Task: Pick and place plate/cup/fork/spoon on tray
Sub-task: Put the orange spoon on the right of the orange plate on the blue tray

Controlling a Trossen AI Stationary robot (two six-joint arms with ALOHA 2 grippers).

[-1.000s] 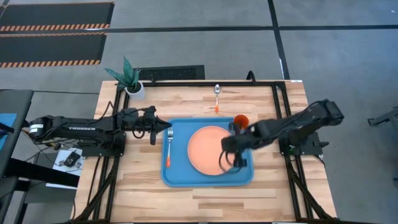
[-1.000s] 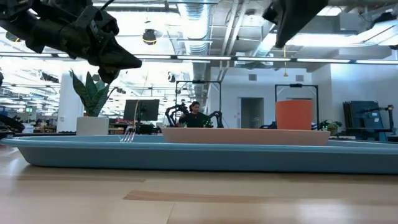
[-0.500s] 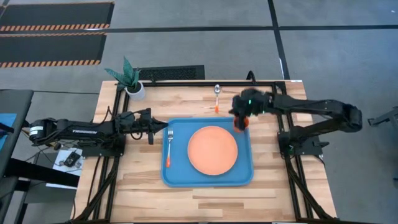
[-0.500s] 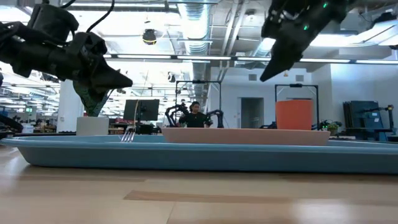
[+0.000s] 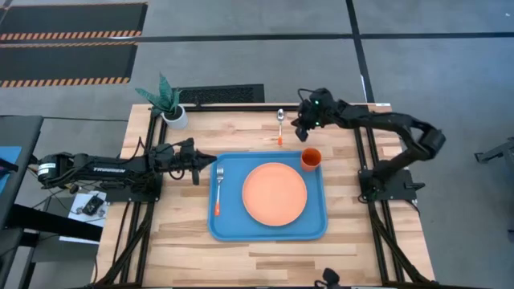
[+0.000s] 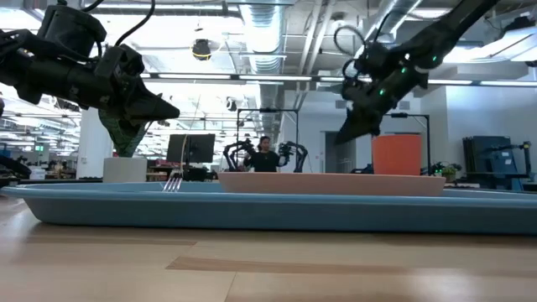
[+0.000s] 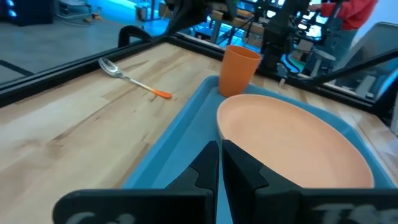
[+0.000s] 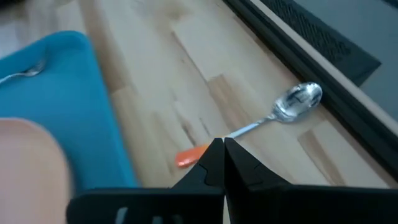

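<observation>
From above, the round salmon plate (image 5: 275, 193), small orange cup (image 5: 311, 158) and fork (image 5: 218, 191) lie in the blue rimmed tray (image 5: 233, 229); the spoon (image 5: 280, 125) rests on the pale plank desk (image 5: 201, 257). The right tool (image 5: 301, 128) hovers beside it, clenched and empty. In the left wrist view, the left tool (image 7: 220, 163) is clenched too.

Overhead, table-level, wrists, all sharing tray (image 5: 229, 229)

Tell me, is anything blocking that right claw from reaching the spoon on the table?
Nothing visible does. The spoon lies alone on bare wood just beyond the tray, and the right gripper, shut, hangs beside it. The cup stands inside the tray, off that path.
</observation>
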